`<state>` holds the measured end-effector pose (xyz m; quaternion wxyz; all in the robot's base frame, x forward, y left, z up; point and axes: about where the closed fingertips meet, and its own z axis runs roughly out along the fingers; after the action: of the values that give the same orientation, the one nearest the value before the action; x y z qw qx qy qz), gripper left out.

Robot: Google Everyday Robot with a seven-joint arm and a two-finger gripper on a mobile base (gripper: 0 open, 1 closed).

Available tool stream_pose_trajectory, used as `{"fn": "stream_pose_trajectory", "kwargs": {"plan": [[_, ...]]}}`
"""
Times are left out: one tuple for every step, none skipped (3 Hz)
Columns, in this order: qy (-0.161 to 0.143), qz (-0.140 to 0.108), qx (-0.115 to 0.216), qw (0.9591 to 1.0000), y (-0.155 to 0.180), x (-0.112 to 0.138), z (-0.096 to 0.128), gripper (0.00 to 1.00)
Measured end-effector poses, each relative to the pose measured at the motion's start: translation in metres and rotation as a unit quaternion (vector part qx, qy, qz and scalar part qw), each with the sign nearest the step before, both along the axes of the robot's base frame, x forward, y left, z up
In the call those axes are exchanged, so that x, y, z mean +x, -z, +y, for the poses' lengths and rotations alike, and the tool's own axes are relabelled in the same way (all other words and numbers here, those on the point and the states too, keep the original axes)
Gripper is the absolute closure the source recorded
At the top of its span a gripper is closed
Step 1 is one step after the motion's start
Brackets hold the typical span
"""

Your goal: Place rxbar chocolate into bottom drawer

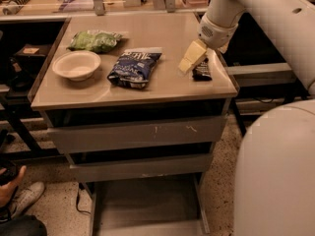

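Observation:
The rxbar chocolate (202, 72) is a small dark bar lying flat near the right edge of the tabletop (162, 90). My gripper (191, 58), cream-coloured at the end of the white arm, hangs just above and left of the bar, its tip close to the bar's left end. The bottom drawer (147, 208) is pulled out below the two upper grey drawers, and its flat grey floor shows with nothing in it.
A blue-and-white chip bag (134, 67) lies mid-table, with a green snack bag (93, 40) and a white bowl (77, 65) to the left. My white base (275, 171) fills the lower right. A person's hand and shoe (19, 193) are at the lower left.

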<state>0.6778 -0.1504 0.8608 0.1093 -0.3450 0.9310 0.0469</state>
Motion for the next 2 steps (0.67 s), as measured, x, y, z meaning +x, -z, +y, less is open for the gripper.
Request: {"fn": "stream_pose_trajectory", "kwargs": {"plan": [[0.025,0.005,-0.008,0.9996,0.0165,0.027,-0.0105,0.0],[0.024,0.003,-0.005,0.9997,0.0176,0.029,-0.0091,0.0]]}}
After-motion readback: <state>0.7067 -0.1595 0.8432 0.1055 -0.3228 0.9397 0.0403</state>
